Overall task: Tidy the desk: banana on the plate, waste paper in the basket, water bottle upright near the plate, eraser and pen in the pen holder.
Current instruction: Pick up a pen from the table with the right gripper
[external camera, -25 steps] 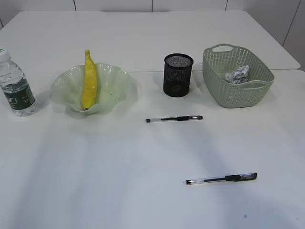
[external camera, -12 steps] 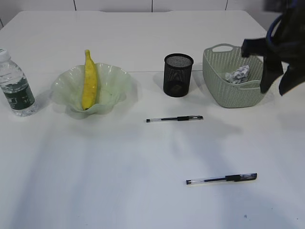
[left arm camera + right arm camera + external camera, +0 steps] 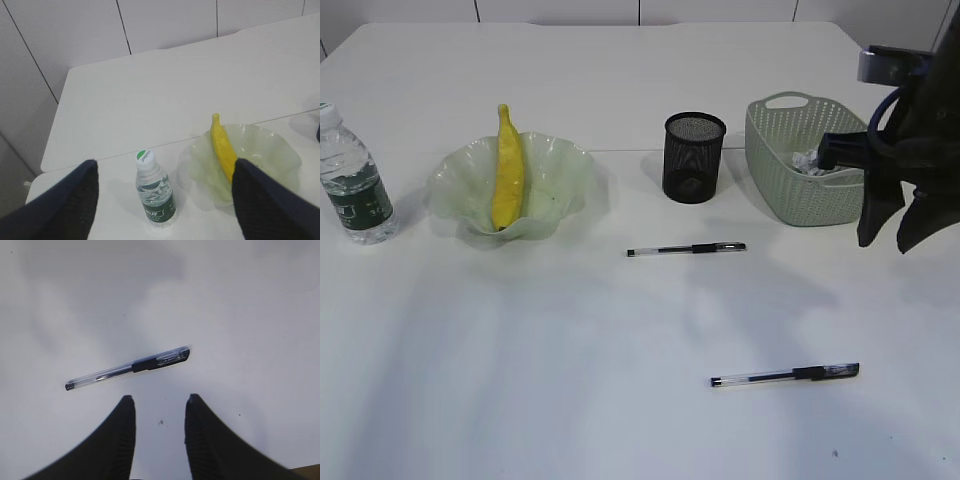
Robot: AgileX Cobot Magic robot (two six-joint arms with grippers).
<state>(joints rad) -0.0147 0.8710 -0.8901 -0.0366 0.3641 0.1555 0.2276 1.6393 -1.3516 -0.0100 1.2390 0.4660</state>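
right gripper [image 3: 886, 243] above desk's [image 3: 570, 360] right edge, parted, empty.
near pen [image 3: 128, 369] just ahead; left gripper [image 3: 165, 200] spread wide, empty.

Right arm [image 3: 910, 150] now lower, nearer.

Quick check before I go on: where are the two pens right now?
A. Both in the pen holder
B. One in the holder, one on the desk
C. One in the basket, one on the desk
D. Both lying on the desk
D: one pen lies on the desk in front of the pen holder, the other pen lies nearer the camera.
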